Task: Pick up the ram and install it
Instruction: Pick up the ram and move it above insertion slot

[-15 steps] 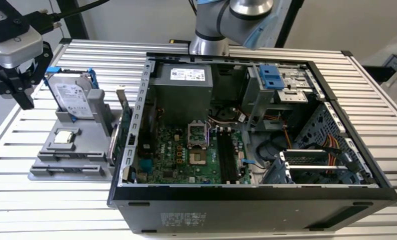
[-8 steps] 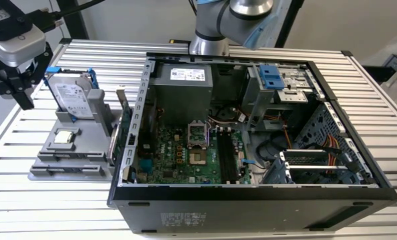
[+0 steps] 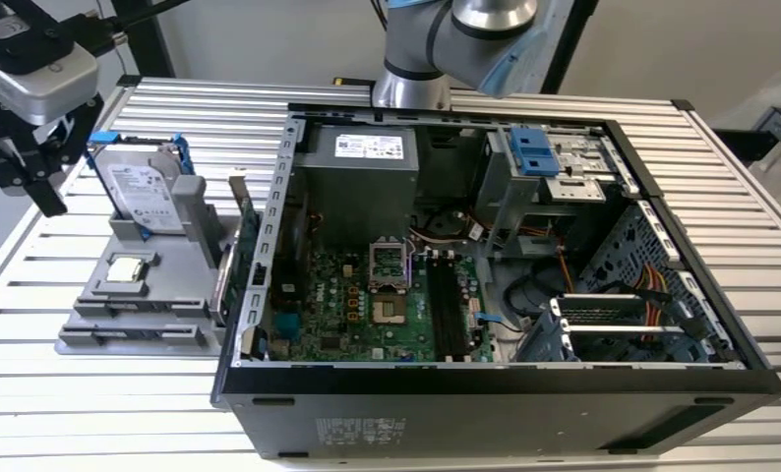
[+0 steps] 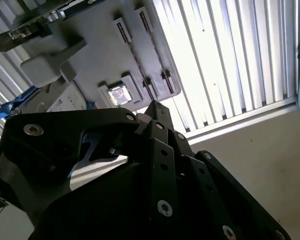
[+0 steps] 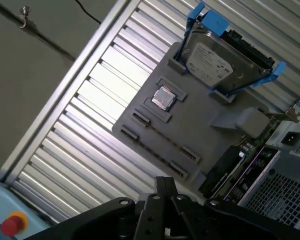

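Note:
The ram is in view. On the grey fixture [image 3: 102, 339] [image 5: 210, 145], the two thin ram sticks between the small clips show edge-on in both wrist views. My gripper [image 3: 43, 192] hangs above the table's edge at the exterior view's left, higher than the fixture and apart from it. In both wrist views its black fingers meet at a point [image 5: 163, 184] [image 4: 155, 107], shut with nothing showing between them. The open computer case [image 3: 496, 403] lies beside the fixture. Its black motherboard slots [image 3: 444, 305] run near the board's right side.
A silver hard drive [image 3: 142, 192] [image 5: 215, 60] in a blue frame stands upright on the fixture. A small square processor chip [image 3: 128, 267] [image 5: 163, 98] sits in front of it. A green card [image 3: 229, 270] stands between fixture and case. A red button [image 5: 11, 223] lies past the table's edge.

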`<state>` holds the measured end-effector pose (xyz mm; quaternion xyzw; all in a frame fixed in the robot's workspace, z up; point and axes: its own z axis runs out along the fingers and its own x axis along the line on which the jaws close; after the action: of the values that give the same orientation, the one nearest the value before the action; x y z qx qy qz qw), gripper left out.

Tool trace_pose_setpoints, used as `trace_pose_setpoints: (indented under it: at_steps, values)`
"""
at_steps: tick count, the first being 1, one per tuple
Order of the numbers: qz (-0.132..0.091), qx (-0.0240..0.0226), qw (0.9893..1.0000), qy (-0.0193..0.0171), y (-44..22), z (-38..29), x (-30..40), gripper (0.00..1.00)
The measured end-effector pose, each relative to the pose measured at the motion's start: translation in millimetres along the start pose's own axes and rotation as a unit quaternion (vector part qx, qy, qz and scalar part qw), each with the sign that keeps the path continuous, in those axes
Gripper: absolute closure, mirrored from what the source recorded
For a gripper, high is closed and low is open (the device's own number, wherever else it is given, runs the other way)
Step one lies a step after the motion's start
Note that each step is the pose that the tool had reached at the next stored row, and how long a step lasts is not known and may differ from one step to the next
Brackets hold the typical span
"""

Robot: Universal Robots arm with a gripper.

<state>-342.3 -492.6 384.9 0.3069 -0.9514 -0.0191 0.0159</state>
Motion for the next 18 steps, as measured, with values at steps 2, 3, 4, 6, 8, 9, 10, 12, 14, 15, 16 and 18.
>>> trace_pose_setpoints:
  at_steps: [2, 3, 4, 6, 8, 9, 10, 12, 14, 15, 16, 18]
  values:
    - [-0.008, 0.0002, 1.0, 0.0004, 0.0, 0.0, 0.0, 1.0]
    - [-0.012, 0.0002, 0.9999, 0.0005, 0.0, 0.0, 0.0, 1.0]
    - [-0.016, 0.0003, 0.9999, 0.0007, 0.0, 0.0, 0.0, 1.0]
    - [-0.024, 0.0004, 0.9997, 0.0011, 0.0, 0.0, 0.0, 1.0]
    - [-0.032, 0.0006, 0.9995, 0.0015, 0.0, 0.0, 0.0, 1.0]
    - [-0.035, 0.0007, 0.9994, 0.0016, 0.0, 0.0, 0.0, 1.0]
    - [-0.039, 0.0007, 0.9992, 0.0018, 0.0, 0.0, 0.0, 1.0]
    - [-0.046, 0.0009, 0.9989, 0.0021, 0.0, 0.0, 0.0, 1.0]
    - [-0.054, 0.001, 0.9986, 0.0025, 0.0, 0.0, 0.0, 1.0]
    - [-0.057, 0.0011, 0.9984, 0.0027, 0.0, 0.0, 0.0, 1.0]
    - [-0.061, 0.0011, 0.9982, 0.0028, 0.0, 0.0, 0.0, 1.0]
    - [-0.068, 0.0013, 0.9977, 0.0032, 0.0, 0.0, 0.0, 1.0]
